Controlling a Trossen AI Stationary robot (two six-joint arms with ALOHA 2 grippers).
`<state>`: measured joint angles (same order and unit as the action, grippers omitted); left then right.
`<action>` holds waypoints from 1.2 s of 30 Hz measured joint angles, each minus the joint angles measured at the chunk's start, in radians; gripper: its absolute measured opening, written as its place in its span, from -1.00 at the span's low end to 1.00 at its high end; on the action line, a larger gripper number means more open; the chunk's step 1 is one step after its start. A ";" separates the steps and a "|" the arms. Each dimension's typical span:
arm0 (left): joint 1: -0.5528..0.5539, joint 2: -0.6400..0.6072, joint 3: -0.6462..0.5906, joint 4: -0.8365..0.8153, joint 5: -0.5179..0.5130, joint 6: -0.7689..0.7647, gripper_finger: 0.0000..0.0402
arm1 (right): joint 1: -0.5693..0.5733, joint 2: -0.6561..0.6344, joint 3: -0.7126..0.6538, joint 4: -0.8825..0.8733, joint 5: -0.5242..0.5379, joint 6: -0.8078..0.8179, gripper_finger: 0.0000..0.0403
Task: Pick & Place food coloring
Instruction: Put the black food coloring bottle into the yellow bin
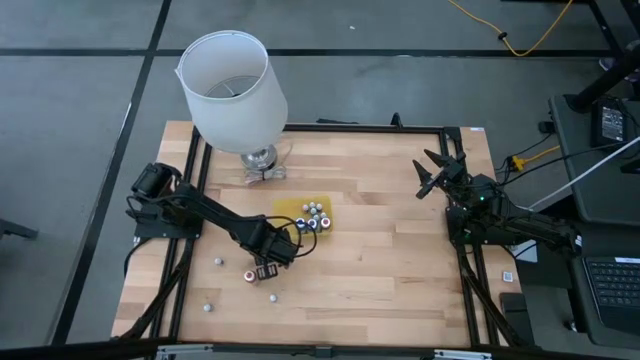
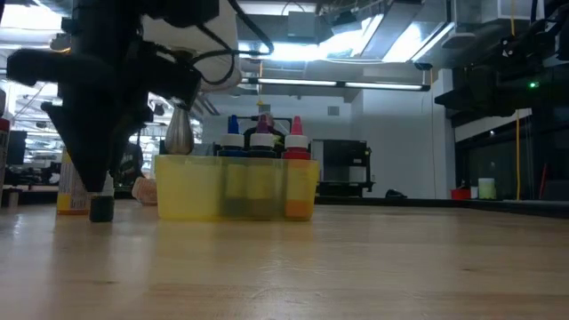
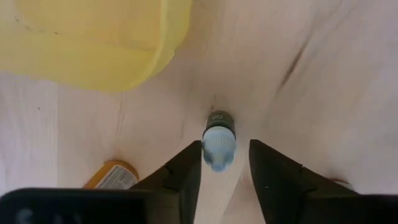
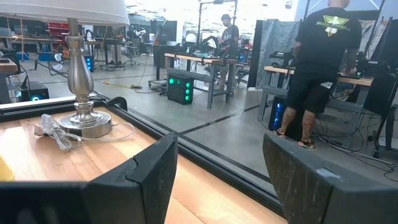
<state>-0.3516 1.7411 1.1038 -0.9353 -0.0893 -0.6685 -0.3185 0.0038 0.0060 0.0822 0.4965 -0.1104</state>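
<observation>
Left jaws (image 3: pixel 225 171) straddle white-capped bottle (image 3: pixel 219 138).

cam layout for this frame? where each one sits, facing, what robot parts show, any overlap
High: overhead, straight down on the table; both arms, left pincer by the yellow tray, right pincer at the far right.
Low: table height, looking level at the tray and the room; left arm is a dark mass.
Left wrist: looks down past its fingers straddling a white-capped bottle.
Right wrist: looks out past the lamp base to the room; open pincer.
Shared: tray shows in high, low and left wrist.
</observation>
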 joint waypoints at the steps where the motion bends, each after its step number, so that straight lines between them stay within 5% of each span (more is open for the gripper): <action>1: 0.000 -0.009 0.002 -0.001 0.001 -0.002 -0.41 | 0.000 0.000 0.000 0.000 0.000 0.000 0.17; 13: 0.001 -0.157 0.008 -0.036 0.001 -0.026 -0.84 | 0.000 0.000 0.000 0.000 0.000 0.000 0.17; 22: 0.001 -0.166 0.008 -0.055 0.007 -0.072 -0.94 | 0.000 0.000 0.000 0.000 0.000 0.000 0.17; 27: 0.001 -0.162 0.008 0.007 0.013 -0.165 -0.78 | 0.000 0.000 0.000 0.000 0.000 0.000 0.17; 36: -0.012 -0.097 0.008 0.031 -0.038 -0.253 -0.21 | 0.000 0.000 0.000 0.000 0.000 0.000 0.17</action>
<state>-0.3633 1.6443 1.1118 -0.9040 -0.1270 -0.9218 -0.3186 0.0039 0.0061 0.0822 0.4965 -0.1104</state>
